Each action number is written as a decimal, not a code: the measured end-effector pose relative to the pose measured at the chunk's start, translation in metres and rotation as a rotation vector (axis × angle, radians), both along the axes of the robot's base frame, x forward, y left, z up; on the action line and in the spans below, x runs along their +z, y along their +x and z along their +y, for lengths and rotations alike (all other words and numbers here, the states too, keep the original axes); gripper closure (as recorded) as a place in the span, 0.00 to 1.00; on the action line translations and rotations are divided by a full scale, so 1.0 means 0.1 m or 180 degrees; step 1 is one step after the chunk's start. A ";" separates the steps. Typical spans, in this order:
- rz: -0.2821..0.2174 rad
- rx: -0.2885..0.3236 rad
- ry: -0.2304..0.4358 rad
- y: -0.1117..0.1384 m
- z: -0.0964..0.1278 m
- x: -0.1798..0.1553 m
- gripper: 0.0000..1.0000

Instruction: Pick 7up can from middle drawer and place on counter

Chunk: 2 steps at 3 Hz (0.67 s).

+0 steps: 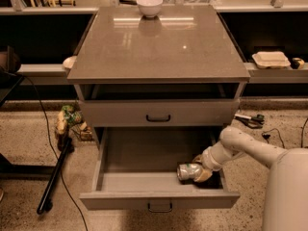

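Gripper [201, 170]: low in drawer [120, 198], front right corner, against end of can [188, 171], placed to take it.
Grip: open or closed, cannot tell.
Can: on its side on drawer floor; not yet on table [159, 47].

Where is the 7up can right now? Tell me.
In the camera view, the can lies on its side at the front right of the open middle drawer, with the claw at its right end.

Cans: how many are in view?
1. The 7up can lies on its side in the open middle drawer, front right, at the gripper. More may hide behind its front panel.
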<state>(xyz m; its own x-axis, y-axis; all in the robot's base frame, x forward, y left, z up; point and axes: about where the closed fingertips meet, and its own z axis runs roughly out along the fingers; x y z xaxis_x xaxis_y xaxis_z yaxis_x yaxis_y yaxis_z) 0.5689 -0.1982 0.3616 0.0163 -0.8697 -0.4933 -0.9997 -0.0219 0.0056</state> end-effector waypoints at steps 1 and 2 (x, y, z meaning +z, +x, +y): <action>-0.0055 -0.0120 0.0118 -0.09 -0.14 0.37 0.99; -0.0157 -0.0167 0.0173 -0.16 -0.30 0.99 1.00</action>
